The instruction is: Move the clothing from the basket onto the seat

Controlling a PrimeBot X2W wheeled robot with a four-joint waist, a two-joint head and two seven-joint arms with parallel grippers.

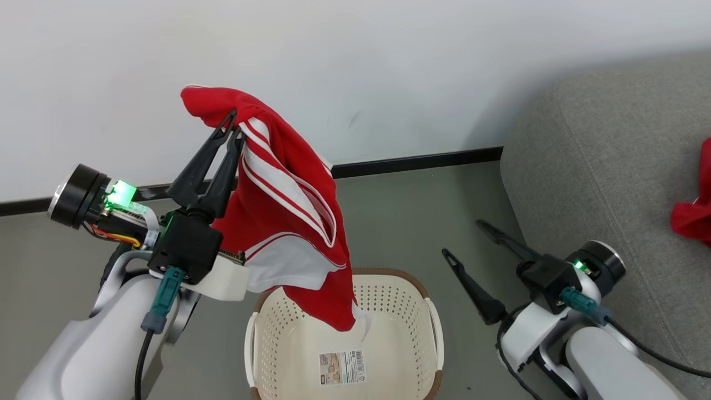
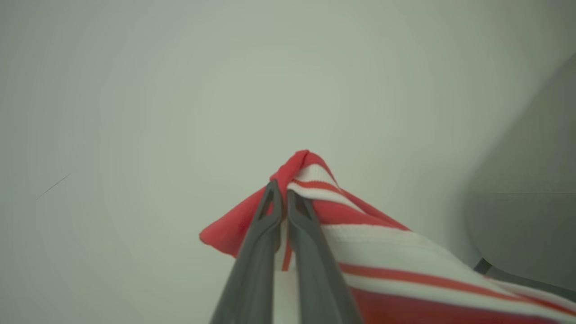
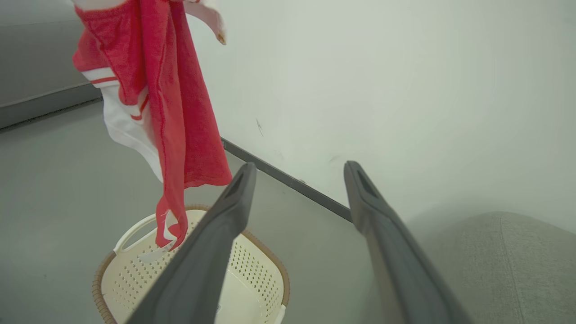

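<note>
My left gripper [image 1: 233, 123] is shut on a red garment with white bands [image 1: 286, 216] and holds it high above the cream basket [image 1: 261, 355]; the cloth hangs down with its lowest corner just over the basket's inside. The left wrist view has the pinched fold of the garment [image 2: 299, 168] between my left gripper's [image 2: 280, 189] tips. My right gripper [image 1: 464, 239] stands open with nothing in it, between the basket and the grey seat [image 1: 605, 166]. Through its spread fingers [image 3: 234, 189] I see the hanging garment [image 3: 175, 112], the basket [image 3: 130, 288] and a corner of the seat [image 3: 504, 252]. Another red piece [image 1: 694, 214] lies on the seat at the right edge.
A white wall with a dark baseboard [image 1: 416, 162] runs behind the basket. Grey floor [image 1: 400, 222] surrounds the basket. A paper label [image 1: 341, 368] shows on the basket's bottom.
</note>
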